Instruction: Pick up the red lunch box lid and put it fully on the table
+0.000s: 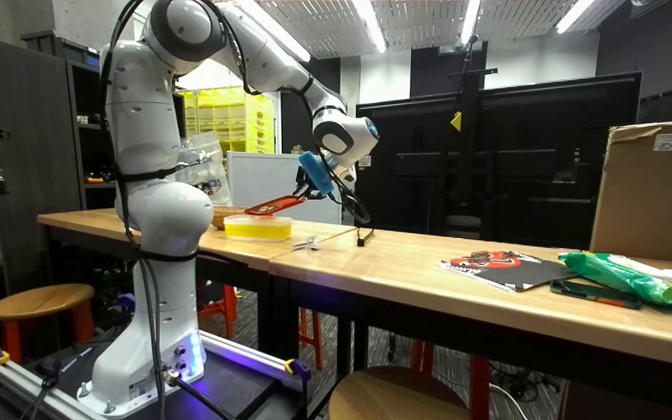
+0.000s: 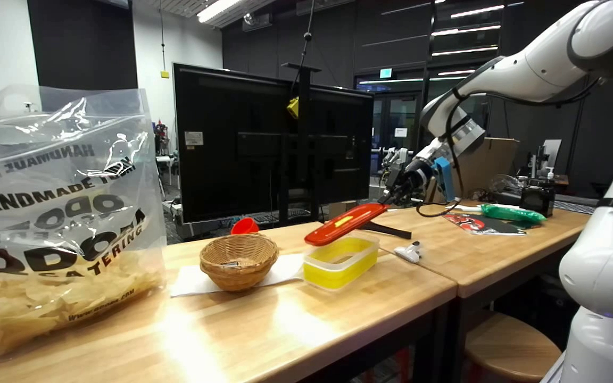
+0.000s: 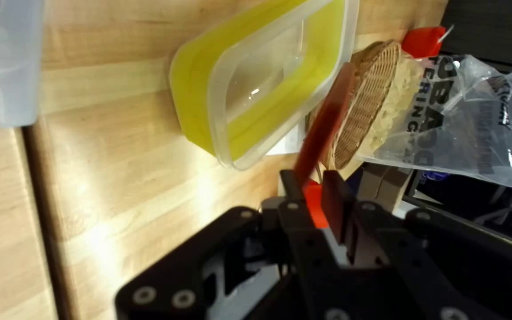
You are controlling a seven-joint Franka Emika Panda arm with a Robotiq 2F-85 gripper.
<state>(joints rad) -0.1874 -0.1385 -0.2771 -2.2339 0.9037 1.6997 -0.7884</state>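
The red lunch box lid (image 1: 275, 205) is in the air, tilted, its upper end between the fingertips of my gripper (image 1: 303, 195) and its lower end over the yellow flat box (image 1: 257, 228). The gripper (image 2: 384, 199) also shows in an exterior view with the lid (image 2: 346, 223) slanting down from it. In the wrist view the lid (image 3: 326, 122) is seen nearly edge-on, its end between the fingers (image 3: 311, 184); a narrow gap shows beside it there. I cannot tell whether the lid touches the box rim. The box stands uncovered on the table (image 2: 264, 335).
A wicker basket (image 2: 239, 260) stands beside the box, with a red cup (image 2: 244, 226) behind it and a large chip bag (image 2: 61, 234) further along. A metal clip (image 2: 409, 251) and a black strip (image 1: 365, 236) lie near the table seam. A dark red-and-black flat item (image 1: 493, 268) lies further off.
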